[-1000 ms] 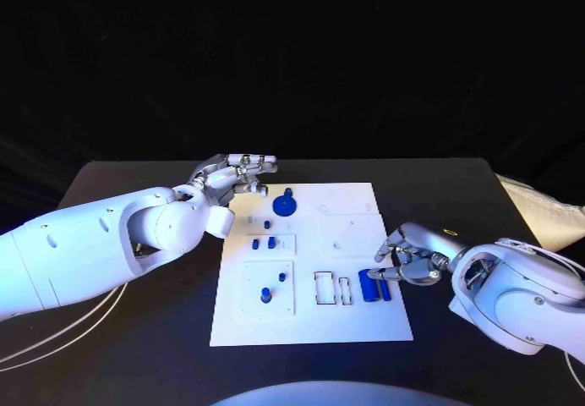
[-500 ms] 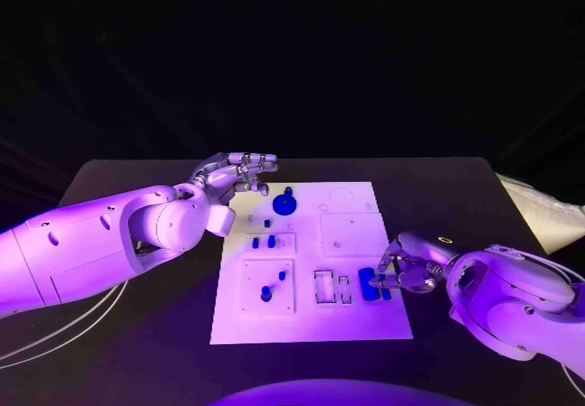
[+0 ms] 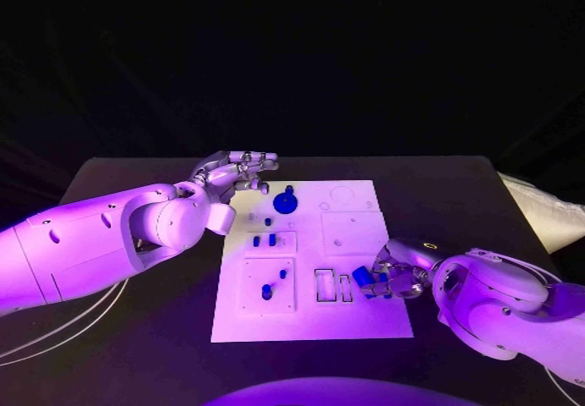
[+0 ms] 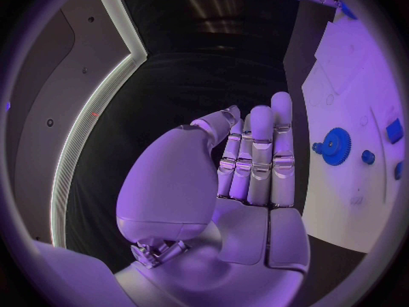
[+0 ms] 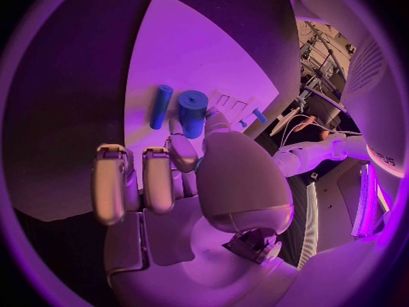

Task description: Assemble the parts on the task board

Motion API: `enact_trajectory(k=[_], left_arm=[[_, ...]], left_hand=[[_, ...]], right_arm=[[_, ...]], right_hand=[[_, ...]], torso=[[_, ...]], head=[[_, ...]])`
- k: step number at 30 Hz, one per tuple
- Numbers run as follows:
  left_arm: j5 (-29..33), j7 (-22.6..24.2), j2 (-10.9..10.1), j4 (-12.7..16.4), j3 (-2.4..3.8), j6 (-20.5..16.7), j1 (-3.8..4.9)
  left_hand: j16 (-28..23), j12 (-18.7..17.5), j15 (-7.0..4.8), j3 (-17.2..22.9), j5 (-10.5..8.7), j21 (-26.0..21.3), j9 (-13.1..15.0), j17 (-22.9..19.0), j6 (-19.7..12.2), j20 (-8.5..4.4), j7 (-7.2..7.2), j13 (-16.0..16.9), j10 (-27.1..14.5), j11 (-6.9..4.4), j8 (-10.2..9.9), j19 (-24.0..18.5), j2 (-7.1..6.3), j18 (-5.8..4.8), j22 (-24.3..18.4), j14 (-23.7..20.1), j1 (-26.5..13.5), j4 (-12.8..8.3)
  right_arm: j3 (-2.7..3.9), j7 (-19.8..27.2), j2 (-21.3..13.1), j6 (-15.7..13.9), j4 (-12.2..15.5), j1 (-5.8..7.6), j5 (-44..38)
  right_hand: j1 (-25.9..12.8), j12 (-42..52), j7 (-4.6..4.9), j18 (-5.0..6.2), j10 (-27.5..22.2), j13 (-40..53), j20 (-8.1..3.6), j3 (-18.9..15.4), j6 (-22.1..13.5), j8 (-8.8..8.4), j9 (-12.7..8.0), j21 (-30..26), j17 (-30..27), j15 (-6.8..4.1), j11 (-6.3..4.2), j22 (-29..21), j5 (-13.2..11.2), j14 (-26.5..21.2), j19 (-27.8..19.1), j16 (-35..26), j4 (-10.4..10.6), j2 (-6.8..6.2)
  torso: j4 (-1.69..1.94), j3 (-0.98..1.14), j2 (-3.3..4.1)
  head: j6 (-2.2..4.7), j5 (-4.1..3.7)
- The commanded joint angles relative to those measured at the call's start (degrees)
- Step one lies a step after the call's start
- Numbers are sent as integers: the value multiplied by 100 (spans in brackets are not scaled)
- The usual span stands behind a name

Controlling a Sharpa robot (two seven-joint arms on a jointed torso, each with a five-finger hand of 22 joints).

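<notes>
The white task board lies mid-table. My right hand is at the board's right edge and pinches a thick blue cylinder between thumb and a finger, tilting it up off the board; the right wrist view shows the cylinder at the fingertips, with a thin blue rod lying flat beside it. Two empty rectangular slots sit just left of the cylinder. A blue gear stands near the board's far edge, and small blue pegs stand in its left plates. My left hand hovers empty by the far left corner.
The left wrist view shows the gear and a small peg on the board beyond my straight fingers. A pale cushion lies at the table's right edge. White cables run along the front left.
My right hand has slid left onto the board and taken hold of the thick blue cylinder, raising one end from where it lay flat. My left hand has stayed put.
</notes>
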Motion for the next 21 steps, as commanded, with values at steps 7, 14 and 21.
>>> enact_trajectory(k=[7, 14, 21], left_arm=[[-23, 15, 0, 6, 2, 121, -1], [-24, 6, -7, 10, 1, 126, -1], [-24, 1, -17, 14, 1, 125, -1]], left_hand=[[-8, 13, 10, -27, -21, -35, -10, -6, -32, 2, -7, -9, -40, -3, 31, -2, 47, 64, -7, -42, -17, 9], [-8, 13, 10, -27, -21, -35, -10, -6, -32, 2, -7, -9, -40, -3, 31, -2, 47, 64, -7, -42, -17, 9], [-8, 13, 10, -27, -21, -35, -10, -6, -32, 2, -7, -9, -40, -3, 31, -2, 47, 64, -7, -42, -17, 9]], right_arm=[[-3, -78, 265, 143, -304, -99, -72], [-3, -89, 351, 97, -374, -136, -1], [-1, -37, 227, -560, -209, -141, 238]], right_hand=[[62, 35, -14, -64, 13, 56, 0, -53, 50, 60, 23, 38, 13, -17, -14, 12, 95, 325, 27, 39, 14, 166], [74, 47, -25, -63, 23, 98, -4, -70, 80, 91, 42, 39, 14, -23, -23, 13, 167, 324, 24, 39, 14, 264], [192, 81, -67, -66, 75, 189, -32, -55, 173, 137, 98, 49, 25, -57, -64, 35, 566, 324, 35, 43, -5, 436]], torso=[[7, -8, 0], [1, -6, -4], [3, 1, -4]], head=[[-7, 10], [-2, 17], [-1, 29]])
